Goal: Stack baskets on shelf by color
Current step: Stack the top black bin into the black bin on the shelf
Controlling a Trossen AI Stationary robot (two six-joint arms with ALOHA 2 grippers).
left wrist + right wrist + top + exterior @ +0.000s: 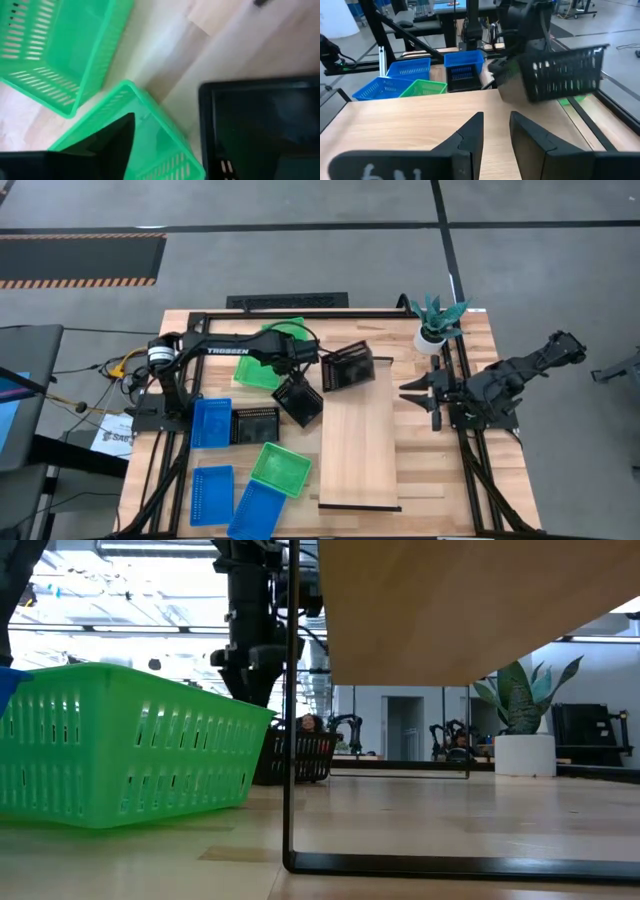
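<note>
- The left gripper [318, 370] is out over the far middle of the table [440, 480], its jaws opening beside a black basket [349, 366] that is tilted just above the far end of the shelf [358, 450].
- From the right wrist view, that same black basket [565, 72] is off the board, its mesh side turned towards the camera.
- A second black basket [299, 401] lies tilted just beside the shelf's left edge; a third [255, 424] sits further left, touching a blue basket [211, 422].
- Two more blue baskets [211, 494] [254, 511] lie near the table's near-left corner.
- One green basket [280, 468] rests by the shelf's near-left side; the other green baskets [262, 370] sit under the left arm, towards the far edge.
- The right gripper [421, 394] waits near the table's right edge, beside the shelf, jaws slightly spread and holding nothing.
- A potted plant [436, 322] stands at the far-right corner.
</note>
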